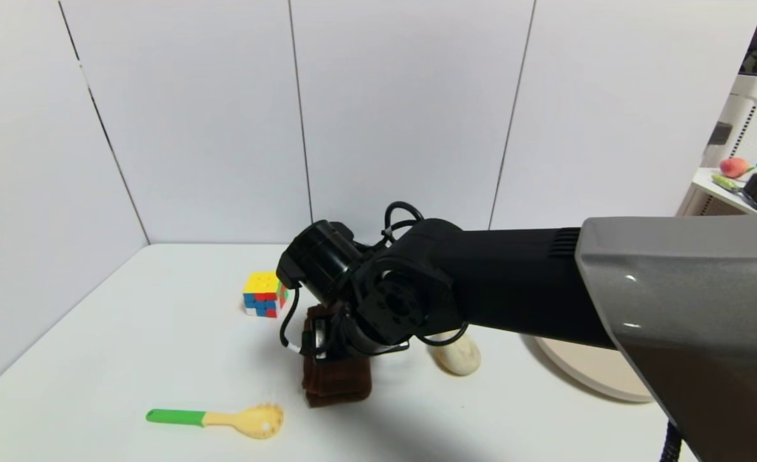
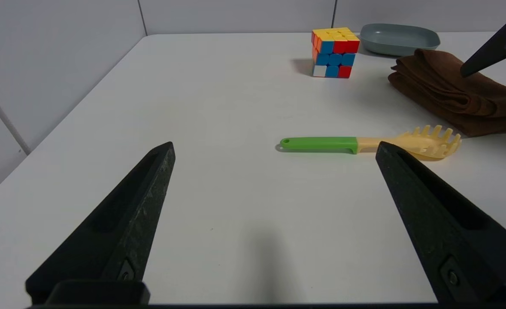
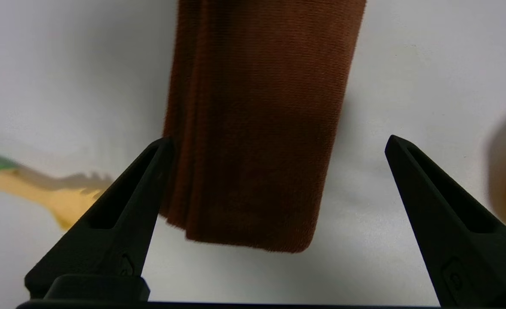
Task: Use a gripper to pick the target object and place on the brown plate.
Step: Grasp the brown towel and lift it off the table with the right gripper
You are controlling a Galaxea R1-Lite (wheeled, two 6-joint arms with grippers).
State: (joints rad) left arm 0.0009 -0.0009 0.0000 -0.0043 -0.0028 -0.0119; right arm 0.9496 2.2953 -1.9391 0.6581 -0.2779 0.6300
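Two grippers in play, only the right one is at work.

Head view: right arm reaches in from the right across the white table [image 1: 128, 333], wrist bent down over the brown towel [image 1: 338, 382]. Right gripper [image 1: 327, 343] sits directly above the towel's near half, fingertips hidden by the wrist joint from this angle. Towel lies flat on the table, near the middle. Rubik's cube [image 1: 264, 294] is behind it to the left, pasta spoon [image 1: 224, 419] (green handle, cream head) lies in front to the left, cream oval lump [image 1: 458, 354] just to the right of the towel. Brown plate [image 1: 593, 375] is further right, mostly covered by the arm; only its rim and a strip show.

Left wrist view: left gripper [image 2: 274, 150] hovers over bare table, fingers spread wide, nothing between them. Ahead of it lies the spoon, then the cube, grey dish [image 2: 398, 38] behind the cube, towel beside both. One finger of the right gripper pokes in above the towel.

Right wrist view: right gripper fingers [image 3: 119, 214] spread wide, straddling the towel's end. One finger sits at the towel's folded edge (contact or not, cannot tell); the other is well clear of it, bare table between. Towel not grasped. Spoon head shows to one side, cream lump at the other edge.
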